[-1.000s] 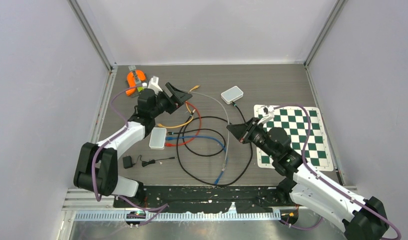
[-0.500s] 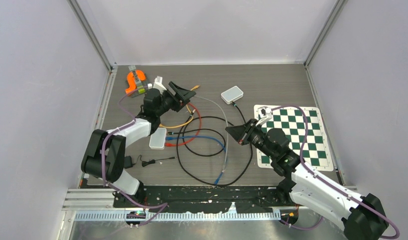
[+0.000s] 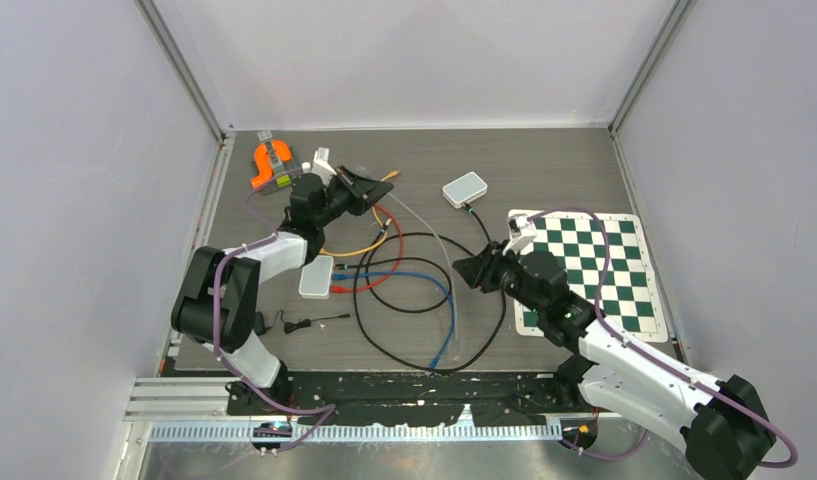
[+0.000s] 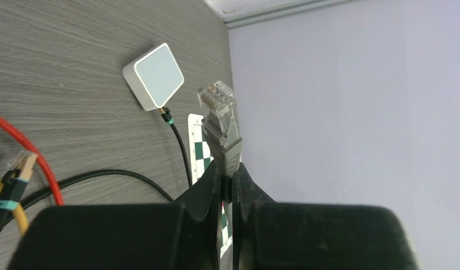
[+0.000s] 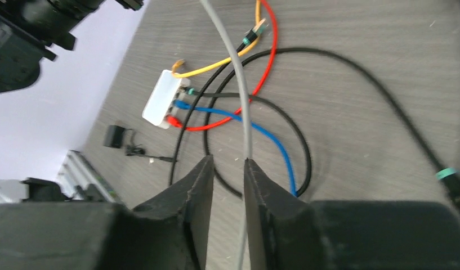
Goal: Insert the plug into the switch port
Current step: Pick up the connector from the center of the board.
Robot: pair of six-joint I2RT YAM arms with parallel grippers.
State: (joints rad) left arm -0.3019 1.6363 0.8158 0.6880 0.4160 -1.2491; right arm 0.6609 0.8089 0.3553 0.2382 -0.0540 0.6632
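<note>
Currently the left hand (image 4: 228,171) is clamping the plug (image 4: 219,112) by its grey boot, with the fingers pressed together on it. The plug is sticking straight out past the fingertips, up off the worktop (image 3: 544,160) at the rear left. It's not touching the switch (image 5: 162,101).

The plug is looking like a clear RJ45-style head on a tapered grey strain-relief boot. The latch side can't be made out.

Its grey cable (image 5: 239,84) is hanging in the air above the worktop, across to the right hand (image 5: 227,163). That hand's fingers are standing slightly apart. The cable is running through the gap, lying against one finger, and doesn't look pinched.

The switch is lying flat near the left forearm. It's a white box with yellow, black, blue and red leads already plugged into one side.

A second small white box (image 4: 154,76) with a black lead is sitting further back, near the chessboard mat (image 3: 594,270).
</note>
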